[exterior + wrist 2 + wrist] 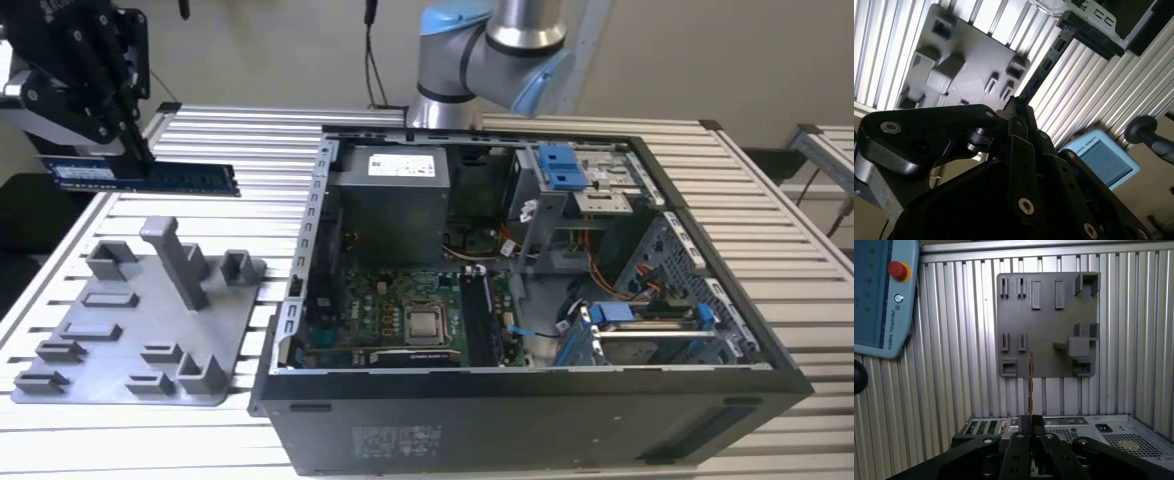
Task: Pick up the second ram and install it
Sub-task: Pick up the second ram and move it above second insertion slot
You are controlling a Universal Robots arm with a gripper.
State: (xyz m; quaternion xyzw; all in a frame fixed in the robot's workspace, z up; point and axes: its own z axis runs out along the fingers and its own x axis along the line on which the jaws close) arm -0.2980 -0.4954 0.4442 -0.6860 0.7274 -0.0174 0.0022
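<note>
The gripper [134, 160] body is cut off by the exterior view's upper edge; its fingers cover a stretch of the second ram [187, 178] they clamp; in the first wrist view the ram shows edge-on, its chips unseen; beside the tool, the teach pendant [879, 295] is cropped.

Fixture plate [134, 322] lies on the table [774, 250] — at the exterior view's left of the case [534, 400]. The second ram [174, 177] hangs above it.
</note>
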